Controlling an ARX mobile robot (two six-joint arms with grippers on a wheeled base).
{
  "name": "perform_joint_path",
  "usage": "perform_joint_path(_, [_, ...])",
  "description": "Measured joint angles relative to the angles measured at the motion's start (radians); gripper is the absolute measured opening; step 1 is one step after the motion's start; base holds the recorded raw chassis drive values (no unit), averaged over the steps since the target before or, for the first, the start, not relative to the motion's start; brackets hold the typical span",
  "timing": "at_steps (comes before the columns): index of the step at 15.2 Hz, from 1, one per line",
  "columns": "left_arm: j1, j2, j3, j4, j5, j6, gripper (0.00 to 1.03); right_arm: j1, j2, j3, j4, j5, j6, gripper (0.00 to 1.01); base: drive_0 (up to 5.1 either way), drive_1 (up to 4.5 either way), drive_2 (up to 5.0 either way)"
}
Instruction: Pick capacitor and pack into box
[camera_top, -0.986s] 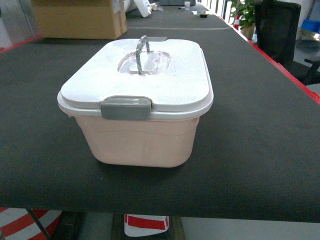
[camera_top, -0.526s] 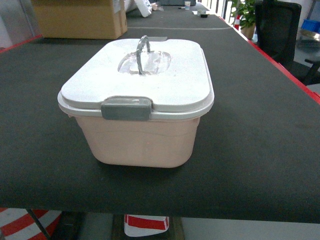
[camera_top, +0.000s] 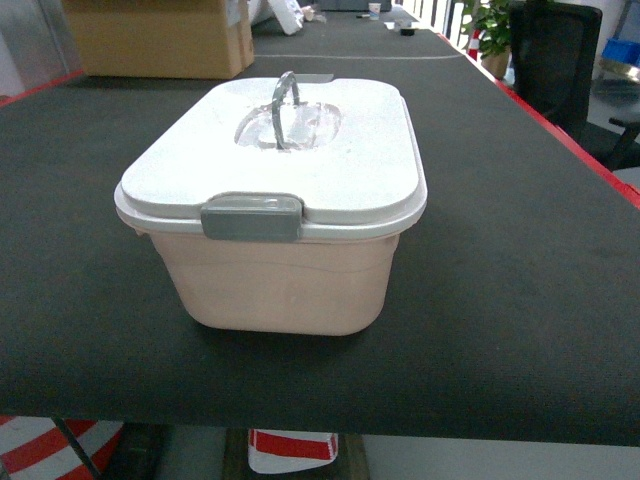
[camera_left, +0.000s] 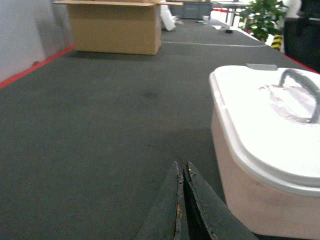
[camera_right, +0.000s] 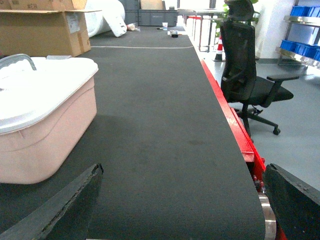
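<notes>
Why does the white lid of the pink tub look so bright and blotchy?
Head view: overhead light glares off the white lid around the grey handle, washing out detail. Left wrist view: the same lid is overexposed, and the closed left gripper is near and soft. Right wrist view: lid blown white too.

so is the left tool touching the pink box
Apart. The left wrist view shows the shut left tool with a strip of dark table between it and the box wall to its right.
</notes>
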Motion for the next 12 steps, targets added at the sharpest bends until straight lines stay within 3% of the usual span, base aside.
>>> perform_joint_path(5, [0.004, -0.078, -0.042, -0.029, 0.005, 0.0, 0.02, 0.0, 0.0, 0.0, 0.0, 0.0, 0.0, 0.98, 0.0, 0.0, 0.0])
perform_joint_path(9, [0.001, -0.267, -0.119, -0.147, 0.007, 0.0, 0.02, 0.0, 0.0, 0.0, 0.0, 0.0, 0.0, 0.98, 0.0, 0.0, 0.0])
perform_joint_path(10, [0.001, -0.269, -0.155, -0.082, 0.007, 0.0, 0.02, 0.0, 0.0, 0.0, 0.0, 0.0, 0.0, 0.98, 0.0, 0.0, 0.0])
perform_joint_path(12, [0.001, -0.343, -0.172, -0.18, 0.007, 0.0, 0.02, 0.0, 0.0, 0.0, 0.0, 0.0, 0.0, 0.98, 0.0, 0.0, 0.0])
